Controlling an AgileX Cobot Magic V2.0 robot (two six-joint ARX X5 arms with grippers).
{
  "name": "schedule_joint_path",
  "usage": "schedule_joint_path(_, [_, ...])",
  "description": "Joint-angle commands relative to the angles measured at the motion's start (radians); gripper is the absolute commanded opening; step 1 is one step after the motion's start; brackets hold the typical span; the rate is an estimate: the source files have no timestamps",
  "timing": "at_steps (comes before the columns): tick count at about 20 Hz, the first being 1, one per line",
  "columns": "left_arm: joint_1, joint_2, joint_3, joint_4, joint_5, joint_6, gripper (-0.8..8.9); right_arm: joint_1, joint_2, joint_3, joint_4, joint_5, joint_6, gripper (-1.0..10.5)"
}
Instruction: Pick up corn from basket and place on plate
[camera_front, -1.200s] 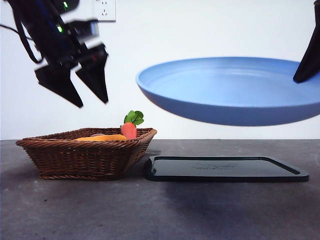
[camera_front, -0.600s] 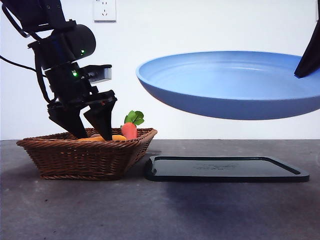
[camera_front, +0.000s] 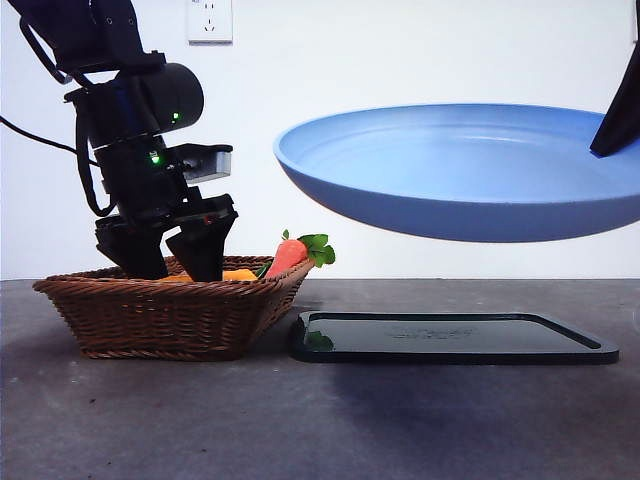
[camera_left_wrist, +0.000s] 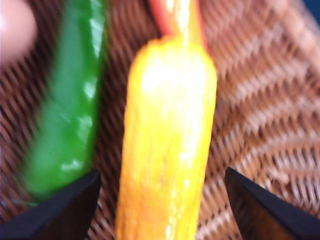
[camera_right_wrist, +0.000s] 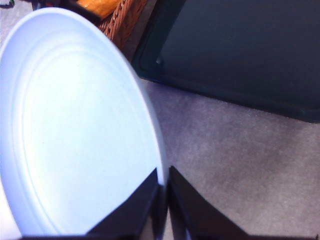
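The corn (camera_left_wrist: 167, 145), a long orange-yellow cob, lies on the floor of the wicker basket (camera_front: 170, 315). My left gripper (camera_left_wrist: 162, 202) is open and straddles it, one jaw on each side, not touching. In the front view this gripper (camera_front: 170, 262) reaches down inside the basket, and only a strip of the corn (camera_front: 238, 274) shows behind the rim. The light-blue plate (camera_front: 470, 170) hangs tilted in the air. My right gripper (camera_right_wrist: 162, 197) is shut on its rim and shows as a black tip (camera_front: 612, 135) at the right edge.
A green vegetable (camera_left_wrist: 70, 115) lies beside the corn, with a tan rounded object (camera_left_wrist: 15, 25) past it. A small carrot (camera_front: 292, 255) leans over the basket's right rim. A flat black tray (camera_front: 450, 337) lies on the table under the plate.
My left gripper has come down from above into the basket, around the corn. The carrot has tipped from upright to leaning over the right rim. The plate has barely moved.
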Motion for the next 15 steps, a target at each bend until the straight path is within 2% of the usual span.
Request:
schedule_joint_path(1, [-0.005, 0.022, 0.013, -0.003, -0.003, 0.003, 4.02, 0.002, 0.004, 0.014, 0.008, -0.004, 0.017, 0.0])
schedule_joint_path(4, [-0.005, 0.023, 0.013, -0.003, -0.003, 0.002, 3.92, 0.002, 0.004, 0.014, 0.008, -0.004, 0.016, 0.0])
schedule_joint_path(7, [-0.005, 0.023, 0.013, -0.014, -0.003, 0.001, 3.25, 0.002, 0.004, 0.014, 0.008, -0.004, 0.017, 0.0])
schedule_joint_path(11, [-0.006, 0.025, 0.013, -0.018, -0.003, -0.003, 3.14, 0.002, 0.004, 0.014, 0.008, -0.004, 0.017, 0.0])
schedule_joint_path(15, [-0.007, 0.025, 0.013, -0.026, -0.003, -0.023, 2.07, 0.002, 0.004, 0.014, 0.011, -0.004, 0.017, 0.0])
